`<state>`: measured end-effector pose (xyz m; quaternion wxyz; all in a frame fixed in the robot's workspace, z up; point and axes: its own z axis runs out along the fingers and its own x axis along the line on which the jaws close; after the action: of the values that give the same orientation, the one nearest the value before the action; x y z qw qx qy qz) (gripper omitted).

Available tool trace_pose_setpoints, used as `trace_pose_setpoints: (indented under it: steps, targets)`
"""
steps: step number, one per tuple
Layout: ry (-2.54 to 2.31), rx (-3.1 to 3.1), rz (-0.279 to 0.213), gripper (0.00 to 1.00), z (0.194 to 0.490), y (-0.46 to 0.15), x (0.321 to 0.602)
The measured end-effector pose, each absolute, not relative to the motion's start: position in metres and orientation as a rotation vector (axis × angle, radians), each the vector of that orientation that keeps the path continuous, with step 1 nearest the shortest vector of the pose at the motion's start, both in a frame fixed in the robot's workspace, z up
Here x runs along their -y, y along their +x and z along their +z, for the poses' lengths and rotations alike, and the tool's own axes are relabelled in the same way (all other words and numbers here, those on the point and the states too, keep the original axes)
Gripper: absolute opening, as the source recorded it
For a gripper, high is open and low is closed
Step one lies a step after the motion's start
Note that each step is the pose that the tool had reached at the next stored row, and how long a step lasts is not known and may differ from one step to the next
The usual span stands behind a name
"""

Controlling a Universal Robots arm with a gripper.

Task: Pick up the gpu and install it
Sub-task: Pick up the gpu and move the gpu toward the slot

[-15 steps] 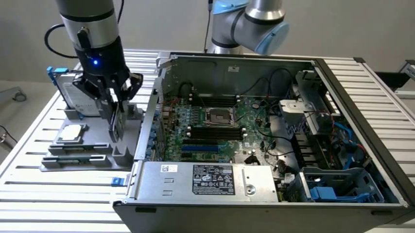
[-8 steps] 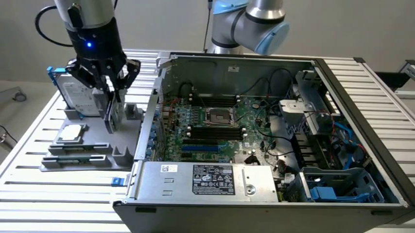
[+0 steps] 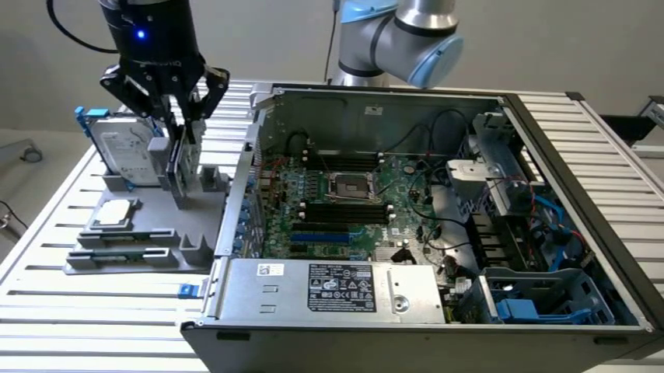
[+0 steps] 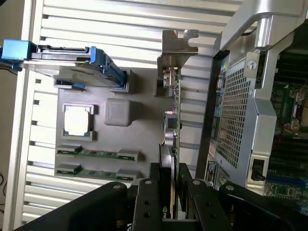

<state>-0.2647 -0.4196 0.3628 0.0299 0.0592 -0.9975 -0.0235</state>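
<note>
The gpu hangs on edge above the grey holder on the exterior view's left, just outside the open computer case. My gripper comes down from above and is shut on the card's upper edge. In the wrist view the gpu shows edge-on, a green board with a black cooler, and its silver bracket is at the far end. The black fingers press on either side of it, with the gripper centred over the card. The motherboard lies exposed inside the case.
In the grey holder sit a silver hard drive in a blue frame, a processor chip and two memory sticks. The case's perforated side wall stands close beside the card. A power supply fills the case's near end. Everything rests on a slatted aluminium table.
</note>
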Motion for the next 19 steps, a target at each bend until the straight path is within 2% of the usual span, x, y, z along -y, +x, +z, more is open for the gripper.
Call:
trace_pose_setpoints:
  steps: [12,19]
  targets:
    - [0.181,3.064,-0.075,0.27,0.415,-0.220,0.425]
    - [0.181,3.062,-0.078,0.27,0.421,-0.189,0.434]
